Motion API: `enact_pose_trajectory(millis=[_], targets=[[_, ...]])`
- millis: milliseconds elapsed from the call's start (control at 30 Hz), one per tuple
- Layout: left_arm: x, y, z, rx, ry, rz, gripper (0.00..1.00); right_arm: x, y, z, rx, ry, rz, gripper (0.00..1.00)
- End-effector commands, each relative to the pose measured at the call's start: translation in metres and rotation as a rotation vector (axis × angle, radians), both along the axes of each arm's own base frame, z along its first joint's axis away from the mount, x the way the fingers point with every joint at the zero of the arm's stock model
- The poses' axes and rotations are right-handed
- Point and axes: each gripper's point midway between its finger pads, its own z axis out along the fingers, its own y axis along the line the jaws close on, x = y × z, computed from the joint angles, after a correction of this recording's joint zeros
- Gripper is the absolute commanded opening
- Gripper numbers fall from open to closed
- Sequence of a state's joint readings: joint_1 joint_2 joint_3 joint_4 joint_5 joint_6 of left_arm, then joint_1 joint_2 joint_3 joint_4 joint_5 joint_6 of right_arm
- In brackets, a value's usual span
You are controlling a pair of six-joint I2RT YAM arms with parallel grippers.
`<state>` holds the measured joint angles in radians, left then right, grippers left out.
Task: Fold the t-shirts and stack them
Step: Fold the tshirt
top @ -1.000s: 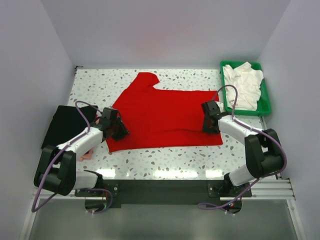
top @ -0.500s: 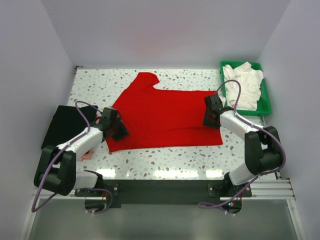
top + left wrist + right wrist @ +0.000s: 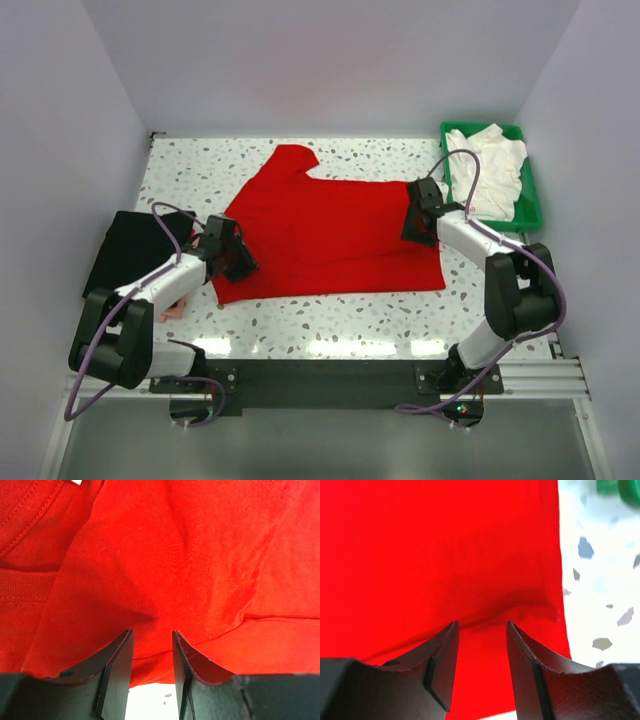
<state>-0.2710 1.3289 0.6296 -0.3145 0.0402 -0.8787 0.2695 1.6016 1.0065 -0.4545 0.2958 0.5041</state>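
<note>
My left gripper (image 3: 151, 634) is hovering over the red t-shirt (image 3: 330, 235) at its near left corner, jaws part-closed and gripping nothing. My right gripper (image 3: 481, 626) is hovering over the shirt's right edge, jaws apart and gripping nothing, with a crease lying below them. The shirt is lying spread across the speckled white terrazzo table (image 3: 330, 322). A black t-shirt (image 3: 125, 250) is sitting at the left edge and white t-shirts (image 3: 490, 165) are filling a green tray (image 3: 531, 216) at the far right, with plain pale walls (image 3: 330, 60) closing in on three sides.
</note>
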Motion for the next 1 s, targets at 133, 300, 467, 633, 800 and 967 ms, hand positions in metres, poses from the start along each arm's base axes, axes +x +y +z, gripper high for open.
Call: enact_pose_trajectory(millis=[133,300,467,633,800,967], targets=[[0.007,-0.004,0.008,-0.019,-0.029,-0.003,0.41,0.032,0.002,0.030,0.029,-0.082,-0.008,0.47],[0.008,-0.001,0.008,-0.016,-0.033,0.020,0.42,0.010,0.008,0.027,0.095,-0.079,0.003,0.47],[0.015,-0.003,0.009,-0.029,-0.043,0.039,0.42,-0.032,0.021,0.003,0.225,-0.053,0.001,0.47],[0.010,0.004,-0.004,-0.010,-0.002,0.093,0.42,-0.063,0.015,-0.029,0.234,0.007,-0.050,0.47],[-0.008,0.019,-0.024,0.041,0.064,0.171,0.42,-0.082,0.010,-0.042,0.239,0.048,-0.096,0.47],[-0.027,0.026,-0.036,0.054,0.115,0.215,0.42,-0.104,0.001,-0.047,0.218,0.084,-0.141,0.45]])
